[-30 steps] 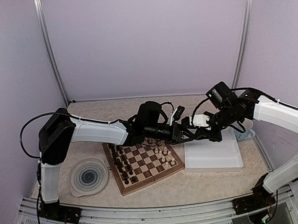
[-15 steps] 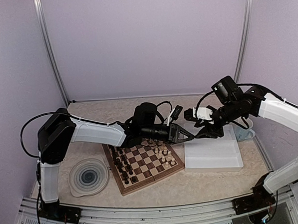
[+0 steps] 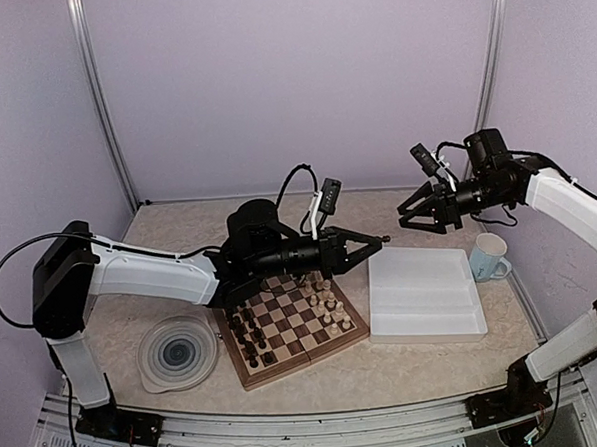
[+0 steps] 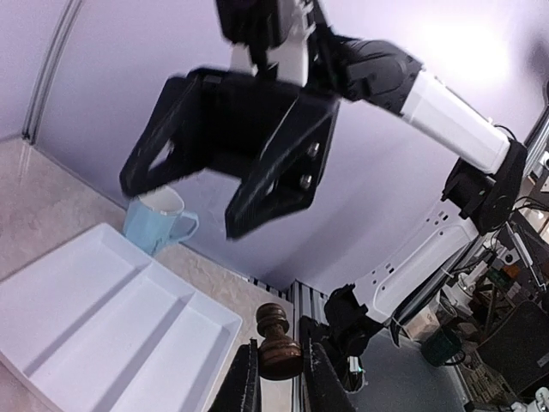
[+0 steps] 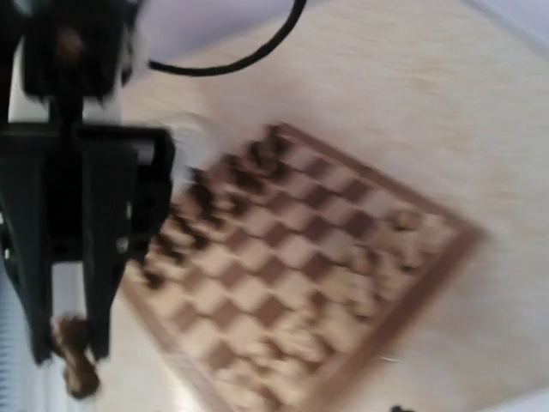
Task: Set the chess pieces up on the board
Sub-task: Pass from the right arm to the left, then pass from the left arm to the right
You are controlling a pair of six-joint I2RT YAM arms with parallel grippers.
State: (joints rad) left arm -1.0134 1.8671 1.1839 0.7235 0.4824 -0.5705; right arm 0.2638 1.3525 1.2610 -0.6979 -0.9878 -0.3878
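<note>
Above the gap between the far right corner of the board [image 3: 296,329] and the far left corner of the tray [image 3: 428,302], we see the left fingers [image 3: 377,242] stretched out level and clamped on a dark piece [image 4: 279,343]. From the left wrist view, the piece sits pinched between the two tips, with part of it standing out past them. It is in the air and touches neither the board nor the tray.

Opposite, the right fingers [image 3: 408,218] hang high over the tabletop [image 3: 386,364], just beyond the tray's far edge, and point toward the left arm. They stand wide apart with nothing between them, and a clear gap separates them from the left fingers.

We find the board near the middle of the tabletop, turned slightly askew. The dark pieces [image 3: 246,326] stand in rows along its left side. The pale pieces [image 3: 329,302] are gathered toward its right side. We cannot count either set, and the right wrist view is too blurred to help.

The white tray has three compartments and lies just beside the board's right edge. A pale blue mug [image 3: 489,258] stands by the tray's far right corner. A round plate [image 3: 178,352] with a dark swirl lies just beside the board's left edge, toward the near left corner of the tabletop.
</note>
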